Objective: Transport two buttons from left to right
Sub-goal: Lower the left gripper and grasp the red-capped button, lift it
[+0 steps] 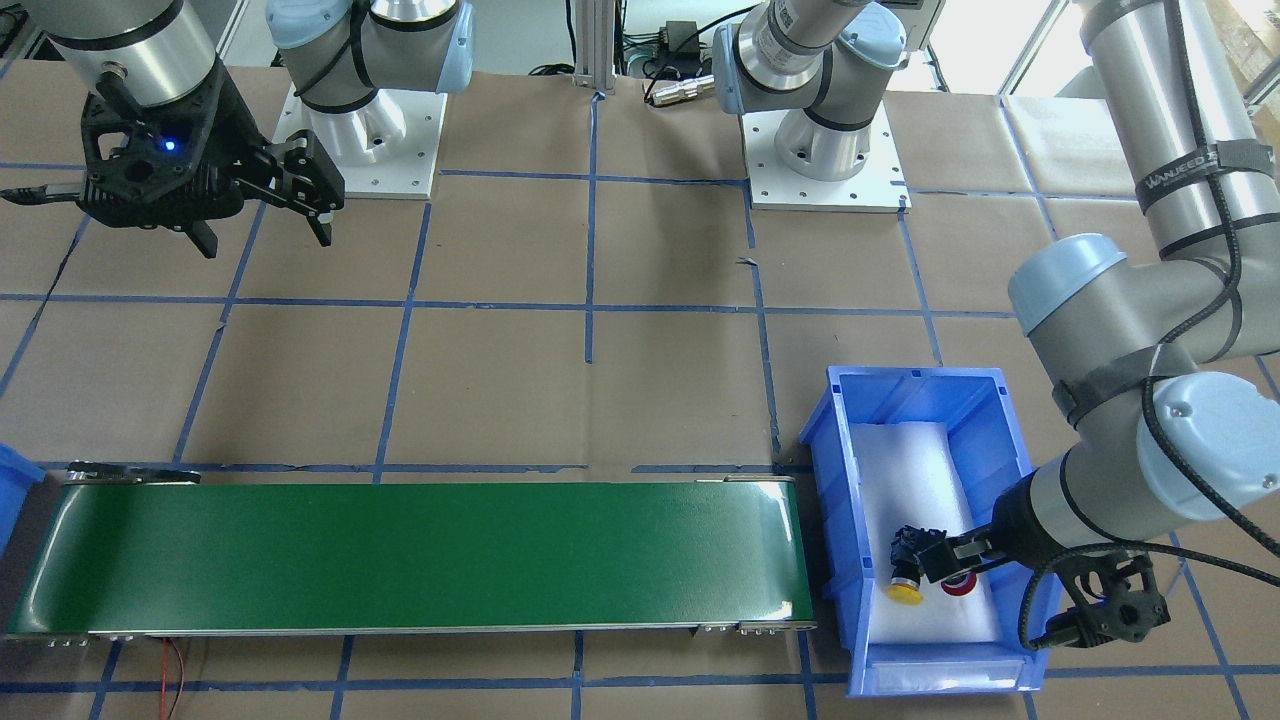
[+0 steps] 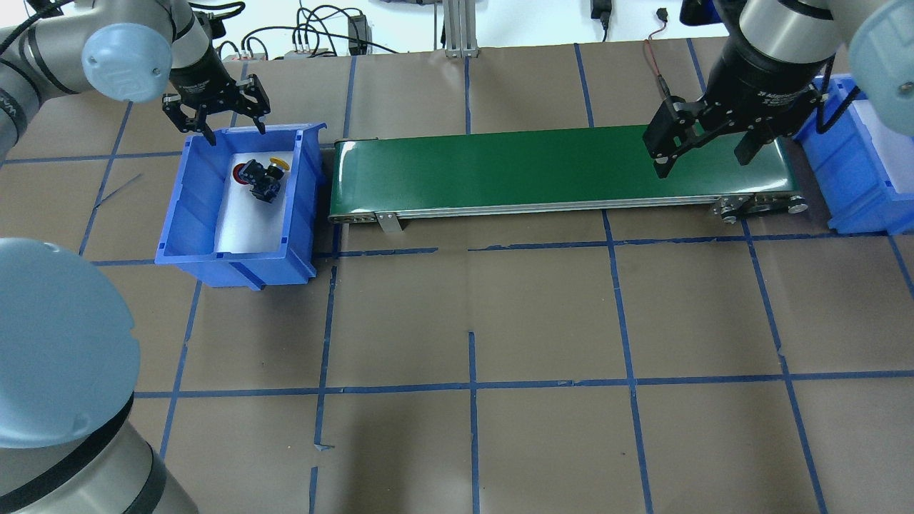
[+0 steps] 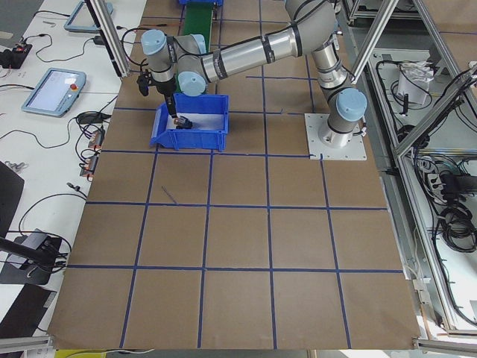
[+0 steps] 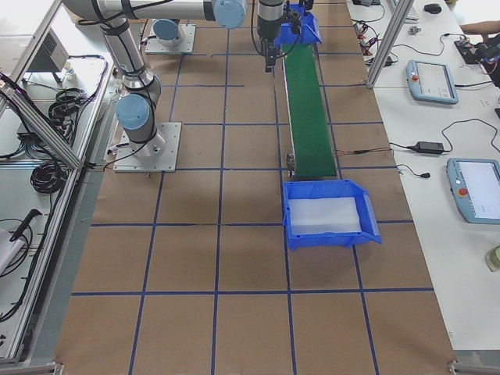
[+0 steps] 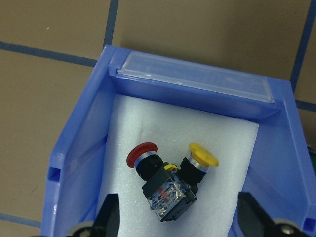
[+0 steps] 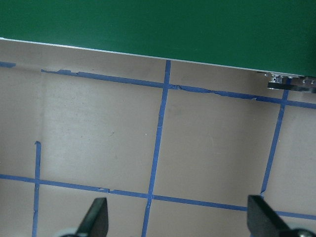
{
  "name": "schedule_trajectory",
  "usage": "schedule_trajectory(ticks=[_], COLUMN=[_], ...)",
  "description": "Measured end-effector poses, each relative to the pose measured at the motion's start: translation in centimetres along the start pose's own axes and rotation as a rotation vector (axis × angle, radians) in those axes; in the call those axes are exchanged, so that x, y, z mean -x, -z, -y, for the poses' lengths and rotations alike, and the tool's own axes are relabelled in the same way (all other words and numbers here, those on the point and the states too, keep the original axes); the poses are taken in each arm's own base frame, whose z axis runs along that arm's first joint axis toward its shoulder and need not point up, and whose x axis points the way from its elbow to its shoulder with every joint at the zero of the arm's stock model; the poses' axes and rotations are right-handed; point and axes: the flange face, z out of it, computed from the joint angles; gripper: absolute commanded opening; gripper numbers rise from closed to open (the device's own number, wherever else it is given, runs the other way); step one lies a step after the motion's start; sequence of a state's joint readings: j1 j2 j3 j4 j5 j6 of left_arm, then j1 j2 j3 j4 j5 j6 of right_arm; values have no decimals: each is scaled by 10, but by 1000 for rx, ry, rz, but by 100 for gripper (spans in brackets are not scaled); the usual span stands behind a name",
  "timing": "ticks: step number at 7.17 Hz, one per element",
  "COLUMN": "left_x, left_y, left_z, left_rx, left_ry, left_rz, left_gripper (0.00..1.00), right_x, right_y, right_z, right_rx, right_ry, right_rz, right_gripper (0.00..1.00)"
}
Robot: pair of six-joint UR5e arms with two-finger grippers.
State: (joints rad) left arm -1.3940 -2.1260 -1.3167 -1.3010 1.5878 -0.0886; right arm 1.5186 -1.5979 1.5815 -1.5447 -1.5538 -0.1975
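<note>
Two buttons lie together on white foam in the left blue bin (image 2: 178, 207): the red button (image 5: 142, 153) and the yellow button (image 5: 203, 155), their black-grey bodies touching. They also show in the overhead view, red button (image 2: 240, 171) and yellow button (image 2: 280, 165). My left gripper (image 2: 234, 132) is open and empty, hanging above the bin's far end, over the buttons and apart from them; it also shows in the left wrist view (image 5: 180, 219). My right gripper (image 2: 703, 160) is open and empty above the table beside the right half of the green conveyor belt (image 2: 535, 168).
The belt runs between the left bin and a second blue bin (image 2: 857, 178) at the right, foam-lined and holding nothing in the exterior right view (image 4: 328, 215). The table is brown paper with blue tape lines. The arm bases (image 1: 830, 150) stand at the robot's side.
</note>
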Motion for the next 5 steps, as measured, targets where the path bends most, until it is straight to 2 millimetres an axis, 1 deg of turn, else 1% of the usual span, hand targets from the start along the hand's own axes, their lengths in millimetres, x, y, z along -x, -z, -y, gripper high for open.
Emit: schedule_trajectory(ticks=[2, 5], left_x=[-1, 3], left_y=[-21, -34], left_z=[-7, -12], left_rx=[45, 72], left_ry=[62, 95], left_rz=[-17, -25], left_gripper=[100, 100], right_x=[0, 0], right_y=[0, 0], right_z=[0, 0], right_rx=[1, 0], right_ry=[0, 0], right_rz=[0, 0], right_gripper=[99, 99])
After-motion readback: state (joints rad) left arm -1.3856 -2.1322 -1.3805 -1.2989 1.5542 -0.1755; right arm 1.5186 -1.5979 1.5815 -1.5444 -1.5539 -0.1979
